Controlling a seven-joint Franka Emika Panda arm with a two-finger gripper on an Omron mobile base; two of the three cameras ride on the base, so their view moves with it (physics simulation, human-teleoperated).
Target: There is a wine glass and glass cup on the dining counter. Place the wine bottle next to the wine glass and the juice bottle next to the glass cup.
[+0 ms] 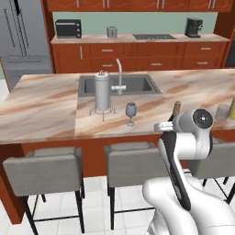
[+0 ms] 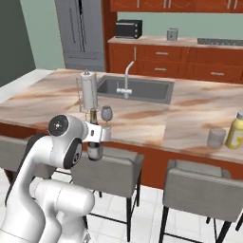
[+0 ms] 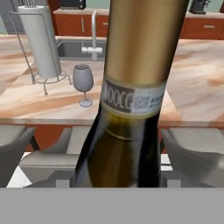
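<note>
Holding the wine bottle upright in a closed grip, hand poised at the near edge of the dining worktop, above the grey stools. Bottle's gold-brown neck and pale neck label close before the hand camera, dark glass below; only the brownish top visible past the arm in the left base view. Wine glass standing on the worktop in front of the sink, to the right of the paper towel roll on its wire stand and near the held bottle, apart from it. Faucet rising at the sink's near rim. Glass cup far along the worktop to the robot's right, with the juice bottle just beside it, yellow with a white cap. Both well apart from the wine glass. Toaster oven and coffee machine on the rear worktop.
</note>
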